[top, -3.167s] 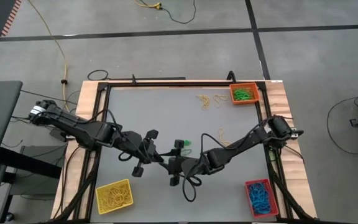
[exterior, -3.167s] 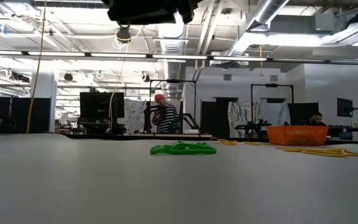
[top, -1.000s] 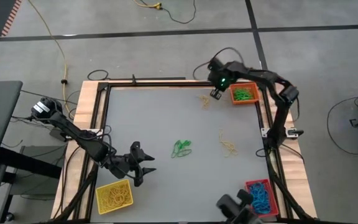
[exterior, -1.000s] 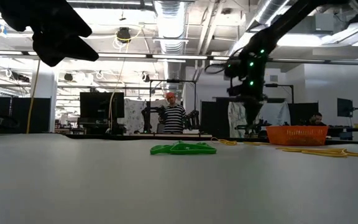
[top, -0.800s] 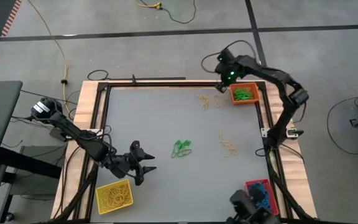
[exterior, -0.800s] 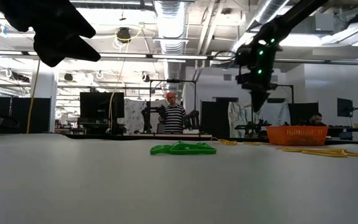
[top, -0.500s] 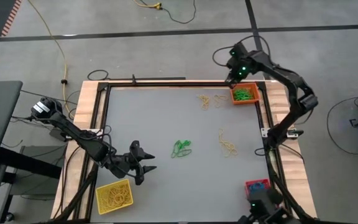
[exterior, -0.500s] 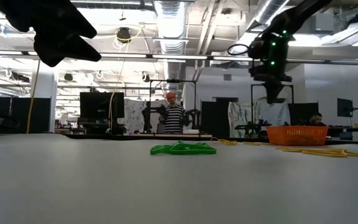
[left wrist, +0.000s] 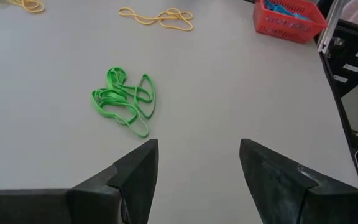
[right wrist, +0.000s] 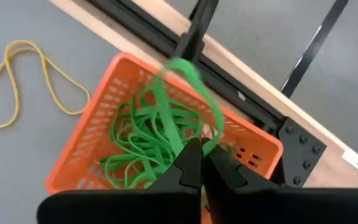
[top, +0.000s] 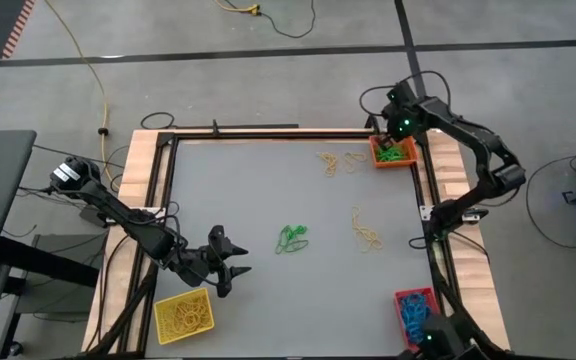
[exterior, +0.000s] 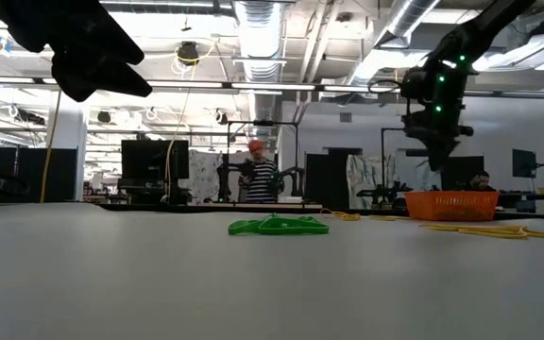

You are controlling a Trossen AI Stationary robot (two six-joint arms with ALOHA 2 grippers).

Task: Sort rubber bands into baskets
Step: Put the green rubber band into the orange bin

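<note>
Green rubber band [right wrist: 188,93] pinched in right end effector [right wrist: 202,163], above orange basket [right wrist: 98,122]

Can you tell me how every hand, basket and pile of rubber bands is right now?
Right hand: over the orange basket, pinching a green band.
Left hand: open, empty.
Orange basket: holds green bands.
Yellow basket: holds yellow bands.
Red basket: holds blue bands.
Green pile: loose on the table.
</note>
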